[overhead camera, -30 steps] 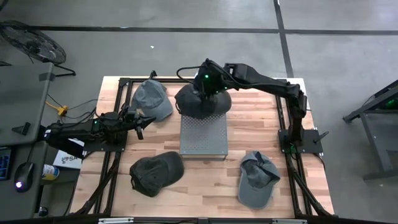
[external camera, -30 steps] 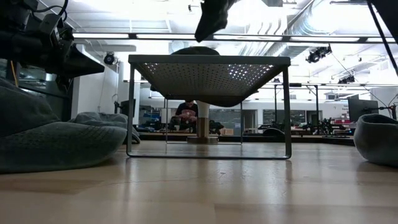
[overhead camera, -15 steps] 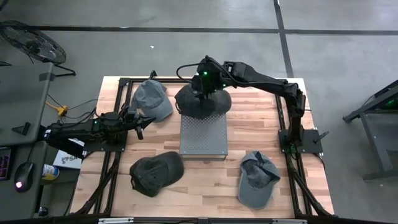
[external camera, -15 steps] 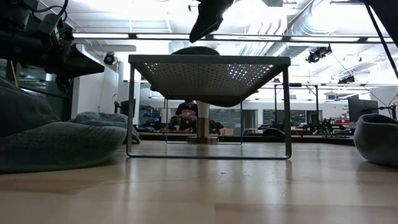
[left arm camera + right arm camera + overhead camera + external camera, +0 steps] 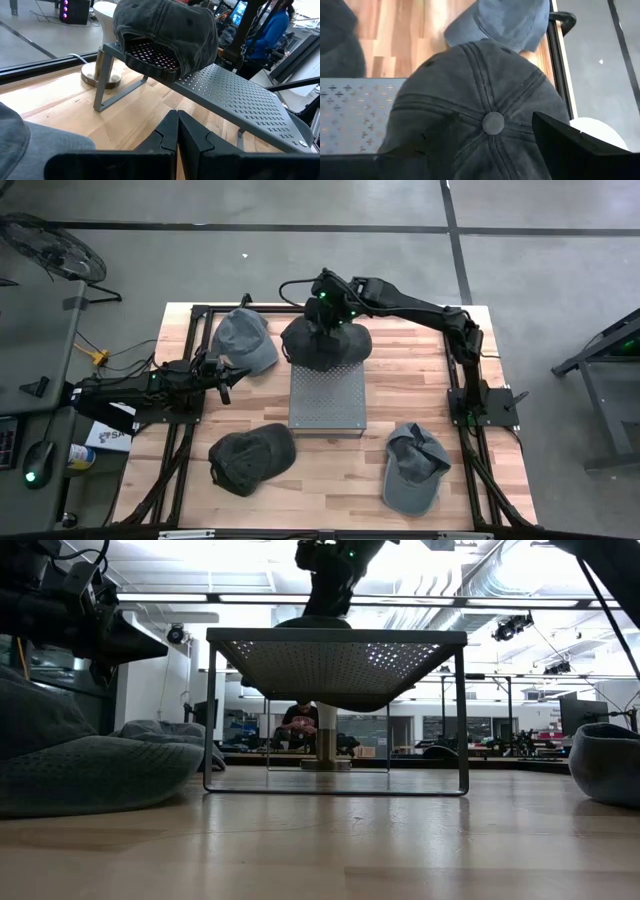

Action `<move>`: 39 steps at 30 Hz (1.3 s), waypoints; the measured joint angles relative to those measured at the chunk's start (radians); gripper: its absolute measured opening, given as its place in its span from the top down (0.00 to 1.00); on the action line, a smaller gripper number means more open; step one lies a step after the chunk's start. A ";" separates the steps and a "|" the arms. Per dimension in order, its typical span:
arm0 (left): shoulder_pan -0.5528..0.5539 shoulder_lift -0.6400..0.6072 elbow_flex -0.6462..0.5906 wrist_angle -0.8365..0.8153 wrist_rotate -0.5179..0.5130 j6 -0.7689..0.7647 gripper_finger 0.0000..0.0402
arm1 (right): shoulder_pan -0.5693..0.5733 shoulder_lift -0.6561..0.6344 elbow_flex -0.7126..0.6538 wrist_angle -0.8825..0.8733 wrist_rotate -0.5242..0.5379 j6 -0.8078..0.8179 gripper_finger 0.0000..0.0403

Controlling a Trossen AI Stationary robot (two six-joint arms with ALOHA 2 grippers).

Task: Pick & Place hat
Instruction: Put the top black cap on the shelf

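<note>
A dark grey hat (image 5: 322,346) sits crown-up on the far end of a perforated metal stand (image 5: 327,402) and overhangs that end; the left wrist view shows the hat (image 5: 165,35) from the side. My right gripper (image 5: 322,318) hangs just above it, open. In the right wrist view its two fingers stand on either side of the crown button (image 5: 493,122), and I see no touch. The low view shows the right gripper (image 5: 325,595) right over the crown (image 5: 315,622). My left gripper (image 5: 177,131) waits shut at the table's left side, pointing toward the stand.
A blue-grey hat (image 5: 245,340) lies at the far left, beside the stand. A dark hat (image 5: 250,457) lies near the front left and a grey hat (image 5: 415,468) near the front right. Bare wood shows right of the stand (image 5: 405,385).
My right gripper has sunk toward the dark hat on the stand and shifted a little toward the table's left. The hat has stayed where it was.
</note>
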 joint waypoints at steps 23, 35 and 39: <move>0.000 0.000 0.000 0.000 0.001 0.000 1.00 | -0.002 0.044 0.000 -0.039 -0.025 0.004 0.46; 0.000 0.000 0.000 0.000 0.001 0.000 1.00 | 0.007 0.044 0.000 -0.043 0.034 0.003 0.75; 0.000 0.000 0.000 0.000 0.001 0.000 1.00 | 0.012 0.044 0.000 -0.043 0.053 0.004 0.88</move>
